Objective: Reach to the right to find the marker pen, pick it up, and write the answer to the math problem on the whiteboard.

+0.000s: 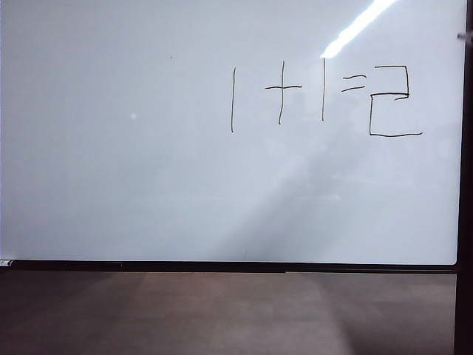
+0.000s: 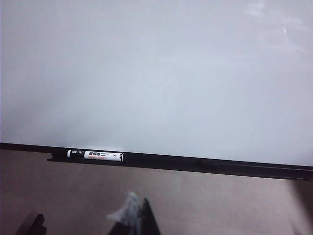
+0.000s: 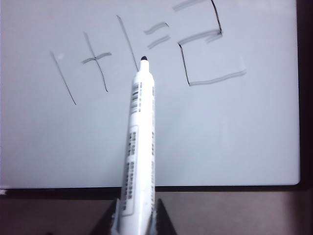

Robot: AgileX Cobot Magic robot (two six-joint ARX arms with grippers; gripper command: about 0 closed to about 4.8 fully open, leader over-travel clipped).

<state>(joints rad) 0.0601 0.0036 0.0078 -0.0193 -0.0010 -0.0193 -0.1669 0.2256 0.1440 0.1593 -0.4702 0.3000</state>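
Observation:
The whiteboard fills the exterior view. On it is the math problem in thin black strokes, followed by the answer, a boxy two. Neither arm shows in that view. In the right wrist view my right gripper is shut on the marker pen, a white barrel with a small dark tip. The tip points at the board near the lower end of the math problem's second one. I cannot tell whether the tip touches the board. My left gripper is shut and empty, in front of the board's lower edge.
A second marker with a black-and-white label lies along the board's black lower frame. A brown surface runs below the board. A dark upright edge bounds the board at the right. A glare streak crosses its top.

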